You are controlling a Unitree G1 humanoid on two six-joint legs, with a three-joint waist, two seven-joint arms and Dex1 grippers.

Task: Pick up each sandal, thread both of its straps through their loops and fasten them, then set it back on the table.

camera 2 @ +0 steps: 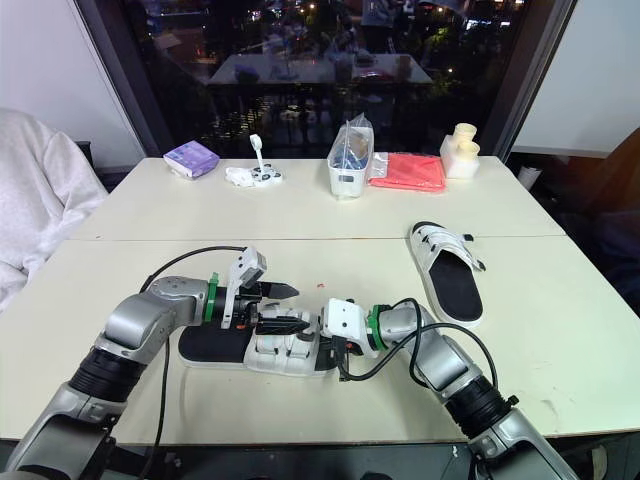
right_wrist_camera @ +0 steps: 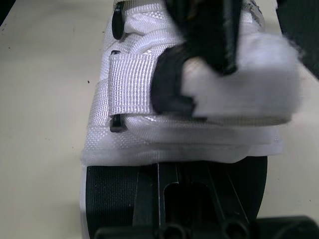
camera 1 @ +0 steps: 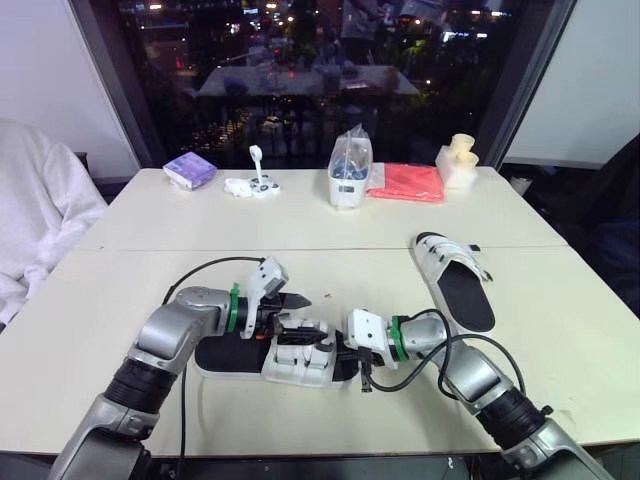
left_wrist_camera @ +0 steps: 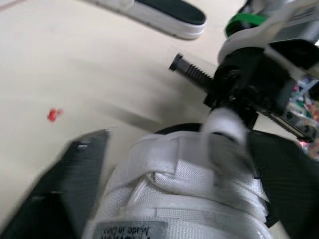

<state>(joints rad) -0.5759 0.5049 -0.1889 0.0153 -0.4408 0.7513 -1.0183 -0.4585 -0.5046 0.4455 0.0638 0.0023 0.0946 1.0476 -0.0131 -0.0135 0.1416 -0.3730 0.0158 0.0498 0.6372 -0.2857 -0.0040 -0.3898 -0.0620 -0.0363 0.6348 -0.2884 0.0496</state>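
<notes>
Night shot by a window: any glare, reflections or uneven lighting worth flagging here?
Left eye view: the table is lit evenly, without glare; the dark window behind mirrors it and shows city lights. Right wrist view: the near sandal is bright, its black footbed dark.

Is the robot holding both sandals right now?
No, the far sandal lies alone on the table; the right gripper rests on the footbed of the near sandal.

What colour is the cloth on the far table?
The cloth is coral red; best in left eye view.
</notes>
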